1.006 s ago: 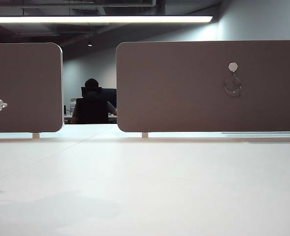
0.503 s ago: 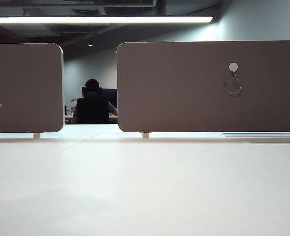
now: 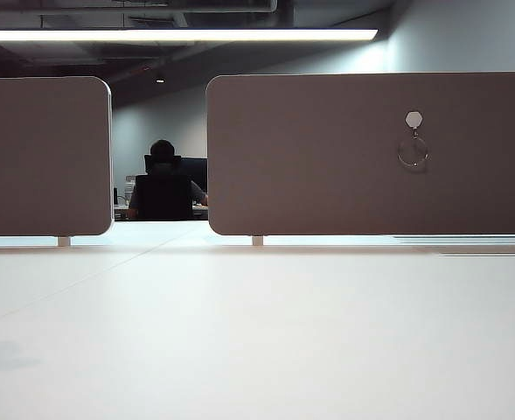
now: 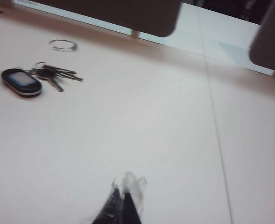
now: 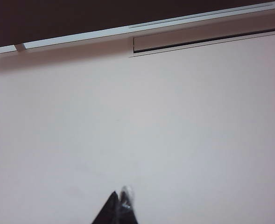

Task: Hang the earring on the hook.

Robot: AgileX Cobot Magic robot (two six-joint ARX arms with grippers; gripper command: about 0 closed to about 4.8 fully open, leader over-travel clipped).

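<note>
Hanging from the hook (image 3: 414,119) on the right divider panel (image 3: 327,157), the earring (image 3: 412,152) is showing as a thin silver wire hoop just below the pale hexagonal plate. Left gripper (image 4: 120,198) and right gripper (image 5: 119,198) are hovering over the bare table (image 5: 174,130), fingers pressed together and holding nothing.

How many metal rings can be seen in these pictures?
2. One earring hangs from the hook on the right partition; one loose ring lies on the table near the keys.
</note>
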